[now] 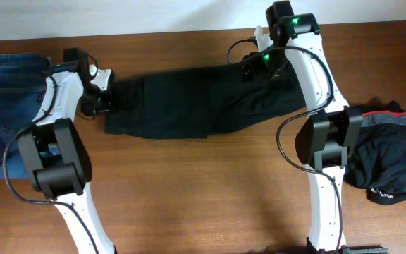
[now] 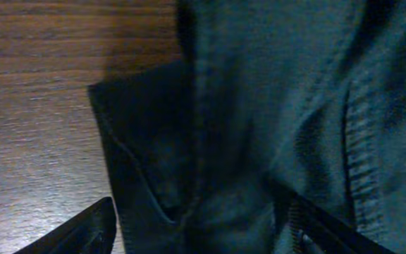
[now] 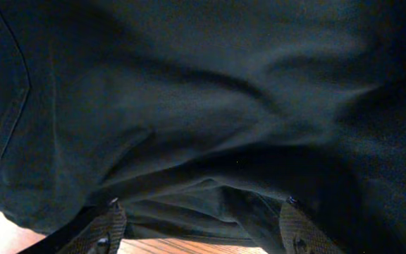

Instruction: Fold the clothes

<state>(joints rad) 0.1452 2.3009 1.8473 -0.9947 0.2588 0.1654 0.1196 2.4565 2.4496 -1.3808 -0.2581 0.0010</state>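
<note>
Overhead only: black trousers (image 1: 189, 102) stretched across the table (image 1: 203, 190) top-centre, blue jeans (image 1: 9, 106) far left, 2nd black garment (image 1: 390, 155) bunched at right edge. Wrist cams only: left gripper (image 2: 201, 215) spread over hem corner (image 2: 118, 141), wood beside it. Right gripper (image 3: 199, 219) spread over cloth near pocket stitching (image 3: 5, 92), pinching nothing. Wood shows along the near side.
</note>
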